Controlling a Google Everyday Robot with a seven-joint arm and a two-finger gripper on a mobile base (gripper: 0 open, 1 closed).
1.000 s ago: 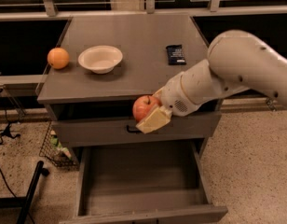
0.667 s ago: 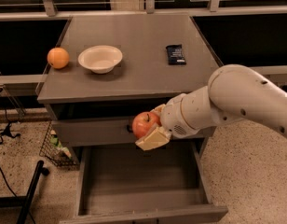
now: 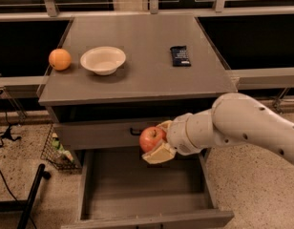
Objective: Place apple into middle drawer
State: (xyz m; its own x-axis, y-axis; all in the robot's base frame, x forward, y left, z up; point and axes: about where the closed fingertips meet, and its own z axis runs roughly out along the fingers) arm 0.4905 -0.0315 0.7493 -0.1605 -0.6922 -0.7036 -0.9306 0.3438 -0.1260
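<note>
Since a second ago the arm has dropped lower, carrying the apple (image 3: 151, 138) down from worktop-edge height to just in front of the closed grey drawer front (image 3: 99, 135). The gripper (image 3: 155, 141) hangs above the far part of the open middle drawer (image 3: 137, 187), right of its centre, and its cream fingers (image 3: 159, 155) are closed on the apple from above and below, holding it clear of everything.

The step in hand looks like the carry down into the drawer; the release has not happened. Next the apple probably needs to come lower and a little nearer, until it sits close over the drawer floor, before the fingers part.

On the worktop (image 3: 147, 85) an orange (image 3: 59, 59) and a bowl (image 3: 103, 59) stand close together, a dark packet (image 3: 180, 56) well apart from them.
</note>
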